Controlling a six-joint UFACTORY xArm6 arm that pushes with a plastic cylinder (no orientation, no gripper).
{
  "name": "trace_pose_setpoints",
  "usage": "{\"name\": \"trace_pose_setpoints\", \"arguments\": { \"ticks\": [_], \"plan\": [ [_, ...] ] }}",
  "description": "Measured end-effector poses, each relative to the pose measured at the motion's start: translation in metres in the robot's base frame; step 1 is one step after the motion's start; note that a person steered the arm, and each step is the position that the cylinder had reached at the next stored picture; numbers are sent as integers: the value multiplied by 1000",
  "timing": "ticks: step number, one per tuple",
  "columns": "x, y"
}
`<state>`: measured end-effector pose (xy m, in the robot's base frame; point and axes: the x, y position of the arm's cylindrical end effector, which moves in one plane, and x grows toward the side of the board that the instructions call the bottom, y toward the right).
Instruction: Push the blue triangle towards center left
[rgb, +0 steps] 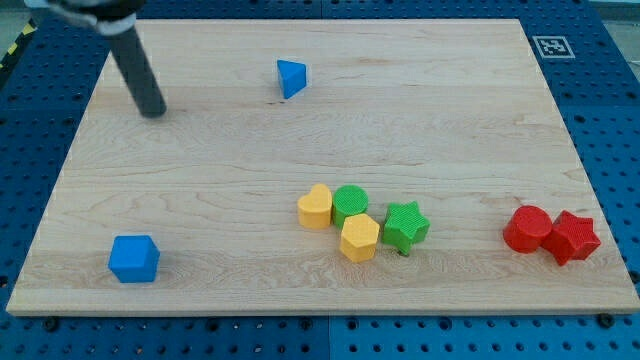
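Observation:
The blue triangle lies on the wooden board near the view's top, left of the middle. My tip stands on the board at the view's upper left, well to the left of the triangle and slightly lower. It touches no block. The dark rod slants up from the tip to the view's top left corner.
A blue cube sits at the view's bottom left. A yellow heart, green cylinder, yellow hexagon and green star cluster at bottom centre. A red cylinder and red star sit at bottom right.

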<state>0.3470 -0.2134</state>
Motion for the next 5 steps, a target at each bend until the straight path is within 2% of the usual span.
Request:
{"name": "trace_pose_setpoints", "arguments": {
  "ticks": [1, 2, 3, 4, 5],
  "plan": [
    [-59, 28],
    [-91, 98],
    [-93, 187],
    [-86, 211],
    [-77, 210]
  ]
}}
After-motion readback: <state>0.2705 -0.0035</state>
